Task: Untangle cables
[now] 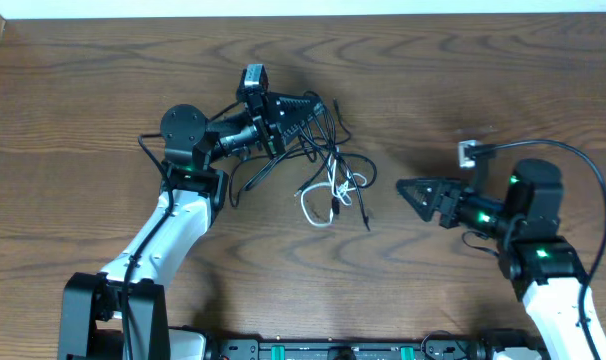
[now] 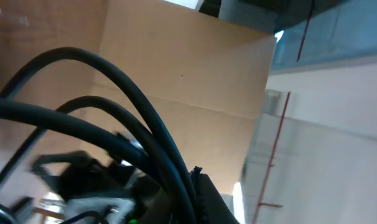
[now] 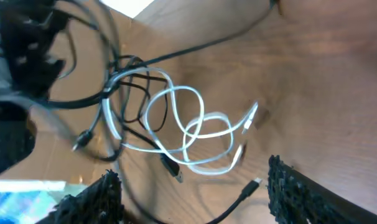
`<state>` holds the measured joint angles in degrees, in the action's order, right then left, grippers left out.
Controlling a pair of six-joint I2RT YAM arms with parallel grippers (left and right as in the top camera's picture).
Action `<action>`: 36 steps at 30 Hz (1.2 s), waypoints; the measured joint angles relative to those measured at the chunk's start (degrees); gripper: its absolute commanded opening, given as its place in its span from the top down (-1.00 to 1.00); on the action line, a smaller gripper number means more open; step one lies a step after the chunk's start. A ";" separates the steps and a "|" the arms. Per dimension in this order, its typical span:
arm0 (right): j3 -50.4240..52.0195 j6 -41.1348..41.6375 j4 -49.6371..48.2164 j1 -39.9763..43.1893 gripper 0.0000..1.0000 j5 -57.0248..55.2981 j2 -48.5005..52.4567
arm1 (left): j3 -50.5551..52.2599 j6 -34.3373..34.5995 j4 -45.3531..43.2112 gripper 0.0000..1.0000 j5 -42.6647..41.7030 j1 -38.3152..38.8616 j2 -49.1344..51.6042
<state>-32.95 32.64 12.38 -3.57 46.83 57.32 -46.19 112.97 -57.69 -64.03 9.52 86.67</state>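
your left end effector, grip unreadable, sits among the black cables; your right end effector hangs open. pull hard and the white cable could cinch tighter.

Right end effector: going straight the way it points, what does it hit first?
Probably the loose end of the black cable just ahead of the open right end effector, then the white cable loops behind it. Height is unclear; it could pass above them.
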 measured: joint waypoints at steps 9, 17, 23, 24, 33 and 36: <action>0.00 19.85 0.13 -6.45 -0.40 -7.98 9.51 | 0.00 2.95 2.25 0.84 4.74 0.00 0.00; 0.00 33.24 -3.02 -10.49 -0.37 -9.33 14.14 | 0.00 2.93 2.27 0.84 5.35 0.00 0.00; -0.04 44.37 -11.80 -13.22 -0.39 -10.21 14.29 | 0.00 2.05 2.27 0.85 4.76 0.00 0.00; -0.07 46.01 -12.33 -13.75 -0.39 -10.73 14.29 | 0.00 1.99 2.27 0.85 4.46 0.00 0.00; -0.07 60.85 -12.68 -20.26 -0.40 -15.67 15.37 | 0.00 1.18 2.25 0.85 3.93 0.00 0.00; -0.07 63.71 -12.79 -22.47 -0.31 -18.05 16.79 | 0.00 1.18 2.27 0.84 3.52 0.00 0.00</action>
<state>-33.01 96.36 -0.40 -26.04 28.77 74.11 -46.19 114.15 -55.42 -60.51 9.52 86.67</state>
